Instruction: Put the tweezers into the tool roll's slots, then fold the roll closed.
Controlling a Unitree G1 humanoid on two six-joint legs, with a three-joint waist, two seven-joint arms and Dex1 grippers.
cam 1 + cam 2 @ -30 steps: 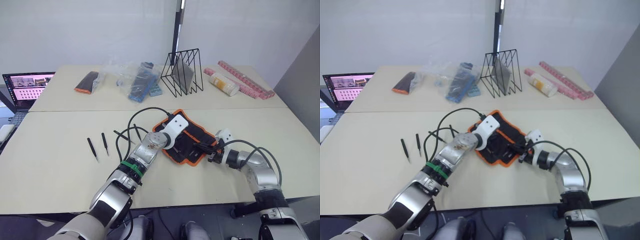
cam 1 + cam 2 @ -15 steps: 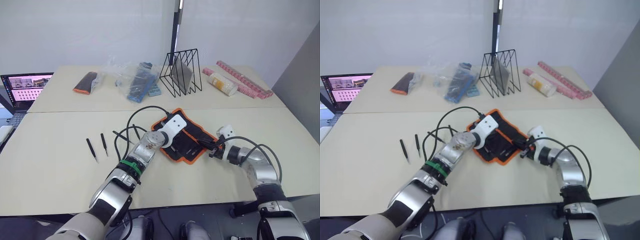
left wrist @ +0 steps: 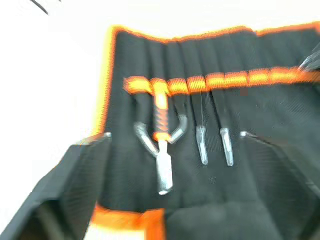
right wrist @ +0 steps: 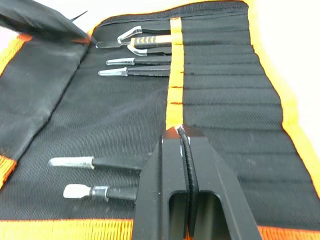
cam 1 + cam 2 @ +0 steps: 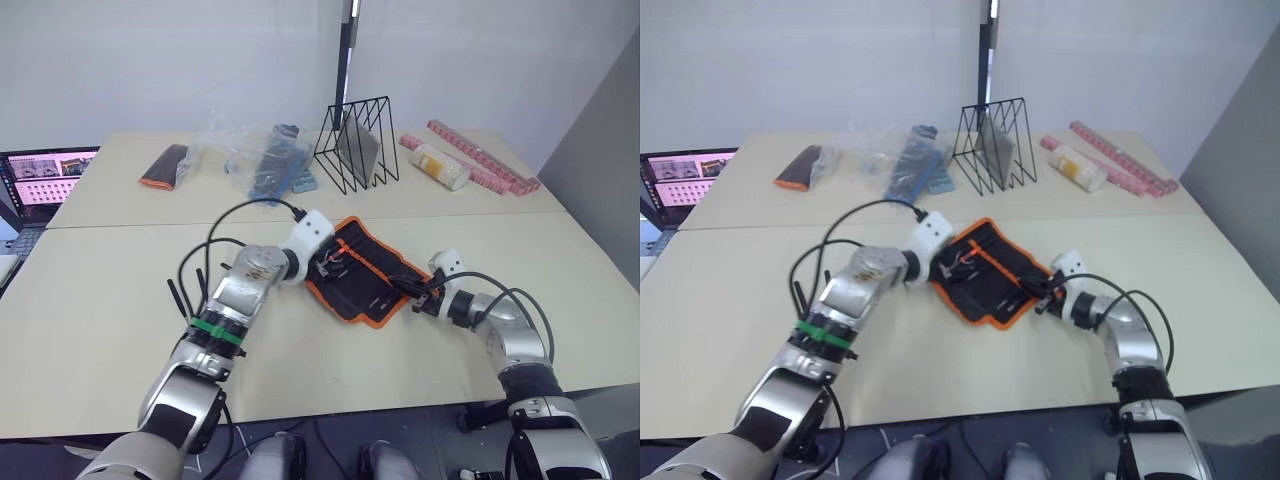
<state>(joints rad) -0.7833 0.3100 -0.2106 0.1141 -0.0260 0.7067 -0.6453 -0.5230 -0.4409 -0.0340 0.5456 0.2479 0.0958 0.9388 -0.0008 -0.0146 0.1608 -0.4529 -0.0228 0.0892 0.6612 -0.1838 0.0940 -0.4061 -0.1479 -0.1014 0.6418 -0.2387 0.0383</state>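
Head views: tool roll (image 5: 366, 282) lies unfolded on the surface (image 5: 100, 340), set askew between the two arms. Left gripper (image 5: 321, 263) sits over the roll's left end; right gripper (image 5: 413, 296) sits at the roll's right edge, aimed inward across the fabric. Two loose tweezers (image 5: 178, 298) show on the surface beside the left forearm. Any others there are hidden by arm and cable, so they cannot be counted.

Left wrist view: left fingers (image 3: 70, 175) stand wide apart over the roll and grip nothing. Five tools sit in adjoining slots under the orange band (image 3: 235, 79): one orange-handled, two with curved tips, two straight with clear caps.

Right wrist view: right fingers (image 4: 155, 172) are pressed together on the roll's fabric. The fingers run parallel to the band and crosswise to the slots, with their tips at the band itself. Several empty slots lie on the band beyond those tips. Two more capped tools (image 4: 95, 162) lie in slots just beside the fingers.

Judgement: the right arm has no tweezers to insert; it steadies the roll.
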